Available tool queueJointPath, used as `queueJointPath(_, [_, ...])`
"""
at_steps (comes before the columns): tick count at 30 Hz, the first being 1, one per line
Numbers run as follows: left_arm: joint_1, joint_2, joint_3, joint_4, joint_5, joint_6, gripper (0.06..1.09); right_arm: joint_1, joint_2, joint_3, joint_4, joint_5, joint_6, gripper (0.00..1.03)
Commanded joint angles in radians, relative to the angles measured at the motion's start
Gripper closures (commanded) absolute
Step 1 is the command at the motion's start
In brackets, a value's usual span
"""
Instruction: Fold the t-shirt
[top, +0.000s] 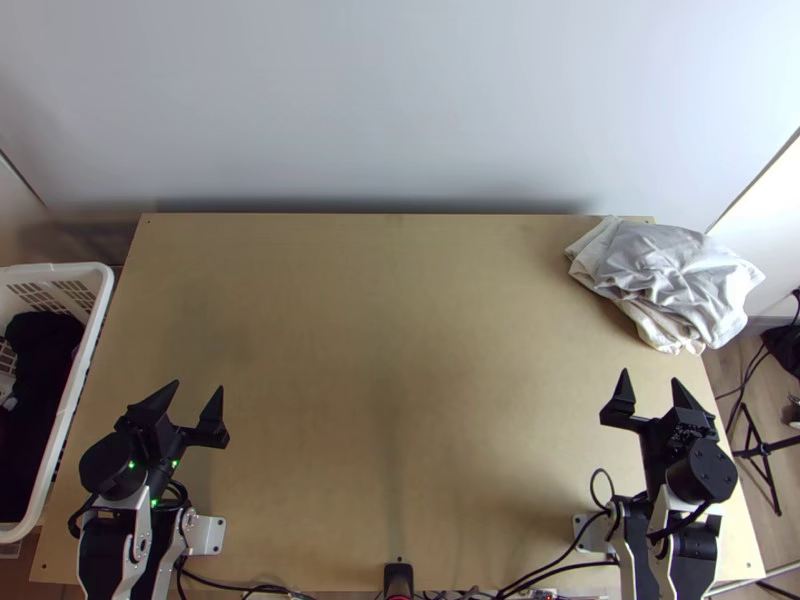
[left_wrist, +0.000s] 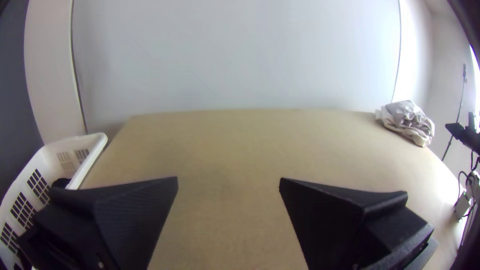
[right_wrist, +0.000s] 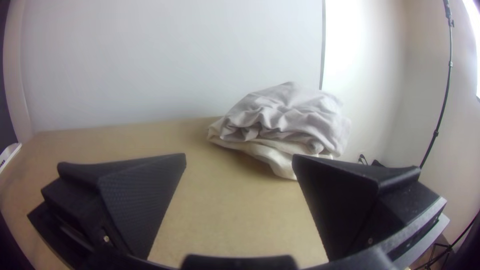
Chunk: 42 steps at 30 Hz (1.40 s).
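Black left gripper (top: 198, 385), black right gripper (top: 650, 375): jaws gaping empty | bunched grey-and-cream cloth pile (top: 668, 270) covering wooden tabletop's (top: 400, 340) far-right corner | folding apparently awaiting start

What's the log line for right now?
Left gripper open; right gripper open; pale cloths piled, far right table corner; white basket holding dark cloth, left of table

No legible text, labels, brands, numbers or signs anywhere in the top view or either wrist view.
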Motion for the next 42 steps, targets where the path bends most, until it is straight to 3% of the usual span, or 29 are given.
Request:
queueJointPath(1, [0.000, 0.000, 0.000, 0.000, -0.002, -0.001, 0.10, 0.000, 0.000, 0.000, 0.000, 0.000, 0.000, 0.04])
queueJointPath(31, [0.000, 0.000, 0.000, 0.000, -0.002, 0.000, 0.10, 0.006, 0.000, 0.000, 0.002, -0.001, 0.005, 0.04])
queueJointPath(38, [-0.001, 0.000, 0.000, 0.000, 0.000, 0.002, 0.10, 0.212, 0.000, -0.001, 0.003, -0.001, 0.011, 0.04])
queueJointPath(42, [0.003, -0.001, 0.010, -0.050, -0.005, 0.043, 0.10, 0.236, 0.000, 0.003, -0.023, -0.003, 0.009, 0.04])
